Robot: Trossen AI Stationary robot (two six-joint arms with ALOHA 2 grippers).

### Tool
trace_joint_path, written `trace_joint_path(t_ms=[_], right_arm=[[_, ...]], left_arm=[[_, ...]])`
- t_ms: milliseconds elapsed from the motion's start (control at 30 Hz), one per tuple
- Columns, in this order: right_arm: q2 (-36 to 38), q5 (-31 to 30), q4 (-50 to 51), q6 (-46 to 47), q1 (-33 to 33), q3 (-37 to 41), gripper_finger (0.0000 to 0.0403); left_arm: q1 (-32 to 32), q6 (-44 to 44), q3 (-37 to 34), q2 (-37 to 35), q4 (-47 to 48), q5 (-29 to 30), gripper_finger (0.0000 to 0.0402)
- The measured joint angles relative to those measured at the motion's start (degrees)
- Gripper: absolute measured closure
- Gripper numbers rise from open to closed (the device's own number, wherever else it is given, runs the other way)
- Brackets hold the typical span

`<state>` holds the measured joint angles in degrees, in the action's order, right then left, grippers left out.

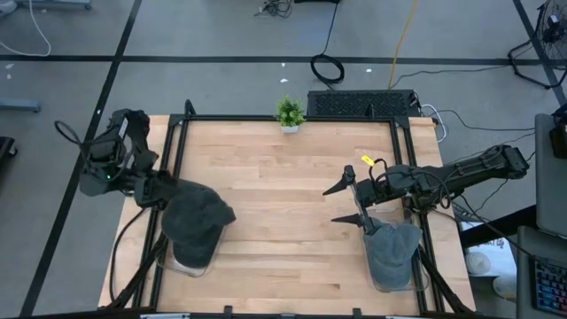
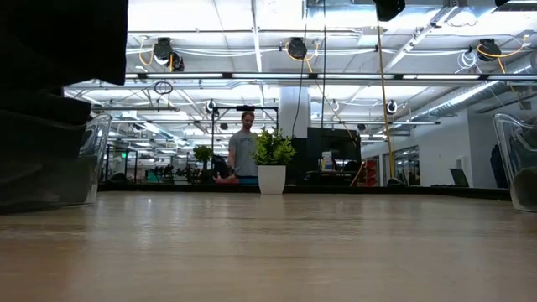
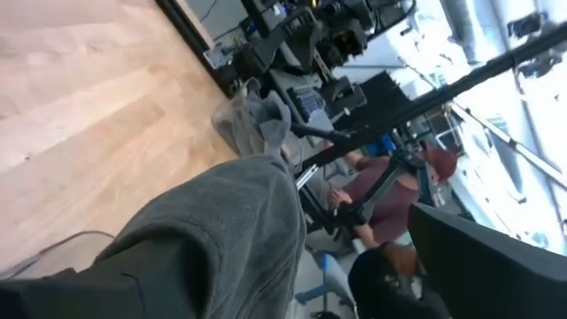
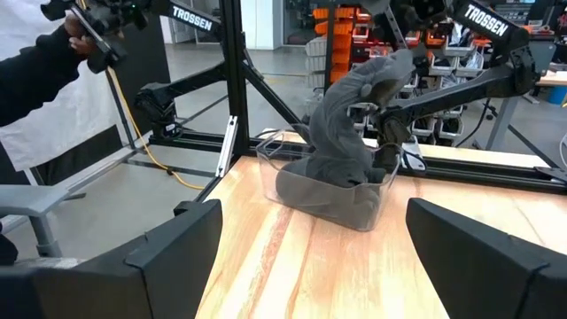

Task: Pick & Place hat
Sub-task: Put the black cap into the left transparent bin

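Grey hat (image 1: 197,220) at left, a second grey hat (image 1: 394,245) at right. Pale, striped wood-grain table (image 1: 283,195). Black frame rails (image 1: 292,119), dark arms. Green little plant (image 1: 289,111) in a white pot (image 2: 271,179). Clear, see-through bin (image 4: 330,184). Yellow cable (image 1: 403,40) beyond.

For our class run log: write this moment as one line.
left gripper: at grey hat over left bin | right gripper: open, empty, beside right bin

- Robotics lab / open industrial hall: exposed ceiling ducts (image 2: 289,48), strip lights.
- Wood desk (image 1: 283,204) in black frame, floor cables (image 1: 326,66).
- More Trossen-labelled rigs (image 4: 483,22), equipment racks behind.
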<state>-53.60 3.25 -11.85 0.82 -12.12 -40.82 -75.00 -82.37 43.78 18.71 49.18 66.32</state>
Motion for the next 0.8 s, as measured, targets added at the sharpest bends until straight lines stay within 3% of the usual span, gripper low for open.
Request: trace_joint_path(t_ms=[233, 667, 800], right_arm=[[0.0, -0.07, 0.06, 0.14, 0.02, 0.0, 0.0057], [0.0, -0.17, -0.14, 0.87, 0.02, 0.0, 0.0057], [0.0, -0.17, -0.03, 1.1, 0.02, 0.0, 0.0057]], left_arm=[[0.0, -4.48, -1.71, 3.51, 0.16, -2.6, 0.0045], [0.0, -18.55, -4.2, 17.99, 0.96, -11.12, 0.0028], [0.0, -26.61, -4.2, 20.53, 7.16, -14.28, 0.0029]])
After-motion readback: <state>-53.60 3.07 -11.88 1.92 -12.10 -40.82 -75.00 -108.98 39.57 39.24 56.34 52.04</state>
